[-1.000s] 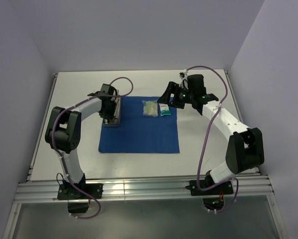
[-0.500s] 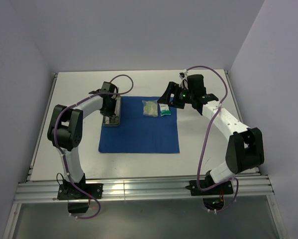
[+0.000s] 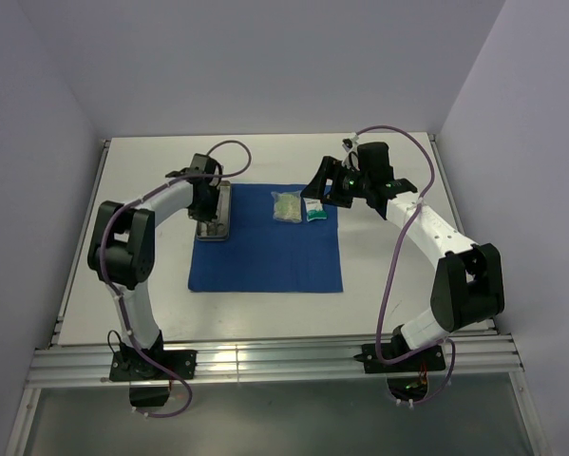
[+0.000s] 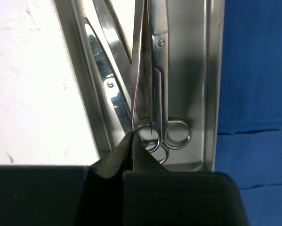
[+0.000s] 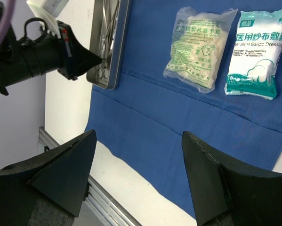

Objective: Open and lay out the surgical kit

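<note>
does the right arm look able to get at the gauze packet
Probably yes: the right gripper hangs open close by, and the gauze packet lies flat on the cloth with nothing on it or across the way.

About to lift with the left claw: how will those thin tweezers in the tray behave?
Probably light but slippery: the tweezers are thin polished steel. The left claw pinches only one end, so they may pivot. They overlap the scissors and could snag them.
</note>
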Robot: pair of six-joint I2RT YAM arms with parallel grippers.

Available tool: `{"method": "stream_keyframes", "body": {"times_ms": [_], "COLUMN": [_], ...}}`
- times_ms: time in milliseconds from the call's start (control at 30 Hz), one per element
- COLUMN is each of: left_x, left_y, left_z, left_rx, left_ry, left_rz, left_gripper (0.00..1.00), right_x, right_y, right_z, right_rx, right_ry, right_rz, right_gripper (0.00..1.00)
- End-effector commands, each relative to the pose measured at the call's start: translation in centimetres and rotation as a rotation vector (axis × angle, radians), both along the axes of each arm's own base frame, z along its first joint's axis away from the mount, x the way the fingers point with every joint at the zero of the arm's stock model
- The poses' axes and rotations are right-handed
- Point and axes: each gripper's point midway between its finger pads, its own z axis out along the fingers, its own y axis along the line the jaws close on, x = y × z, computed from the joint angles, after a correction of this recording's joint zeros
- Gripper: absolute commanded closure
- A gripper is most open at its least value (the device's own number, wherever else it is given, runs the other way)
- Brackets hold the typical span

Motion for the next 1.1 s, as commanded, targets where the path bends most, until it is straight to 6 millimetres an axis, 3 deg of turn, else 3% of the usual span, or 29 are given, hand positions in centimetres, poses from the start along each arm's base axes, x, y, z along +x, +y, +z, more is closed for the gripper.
{"method": "stream_keyframes", "body": {"times_ms": [0, 133, 300, 733, 933, 1067], "left_x": [0.9, 1.0, 1.2, 0.3, -1.1, -0.4], "left_y": [-0.2, -0.4, -0.5, -0.4, 0.2, 0.7], "left_z": [5.2, 7.4, 7.9, 6.3, 2.4, 1.8], "left_rx": [-0.034, -0.052, -0.053, -0.053, -0.031, -0.027], "left_ry": [-0.12, -0.175, -0.187, -0.147, -0.065, -0.068], "left_rz": [-0.015, -0.037, -0.041, -0.047, -0.037, -0.016], "left_gripper": [1.0, 1.0, 1.0, 1.0, 0.99, 0.99], "right_x": [0.6, 0.8, 1.0, 1.3, 1.2, 1.1], "right_y": [0.2, 0.4, 1.1, 1.9, 1.8, 1.7], "right_z": [1.6, 1.8, 1.8, 2.2, 2.0, 2.0], "right_rx": [0.015, 0.029, 0.046, 0.042, 0.039, 0.03], "right_ry": [-0.05, -0.055, -0.051, -0.059, -0.054, -0.055], "right_rz": [0.007, 0.006, 0.016, 0.03, 0.03, 0.032], "right_gripper": [0.2, 0.2, 0.2, 0.23, 0.23, 0.23]}}
